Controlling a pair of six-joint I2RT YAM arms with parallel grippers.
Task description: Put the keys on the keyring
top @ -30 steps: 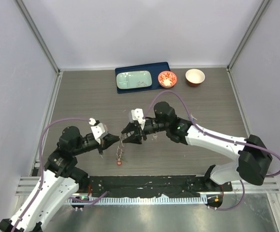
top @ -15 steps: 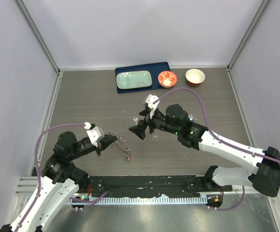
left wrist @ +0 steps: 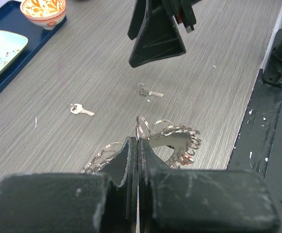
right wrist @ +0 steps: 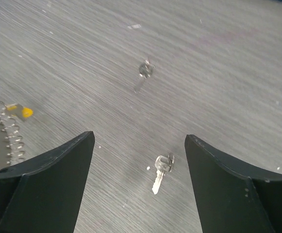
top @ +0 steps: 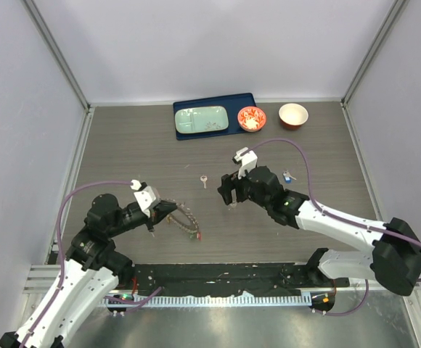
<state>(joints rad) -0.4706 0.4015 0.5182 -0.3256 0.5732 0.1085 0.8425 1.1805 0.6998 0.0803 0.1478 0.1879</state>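
Grey wood-grain table, seen from above. My right pincer hangs near its middle, jaws spread wide and holding nothing. My left pincer, at 8 o'clock from it, is clamped tight on the rim of the keyring, whose edge carries small wire rings. One silver key lies at 10 o'clock from the right pincer. A second silver key lies beneath its gap.
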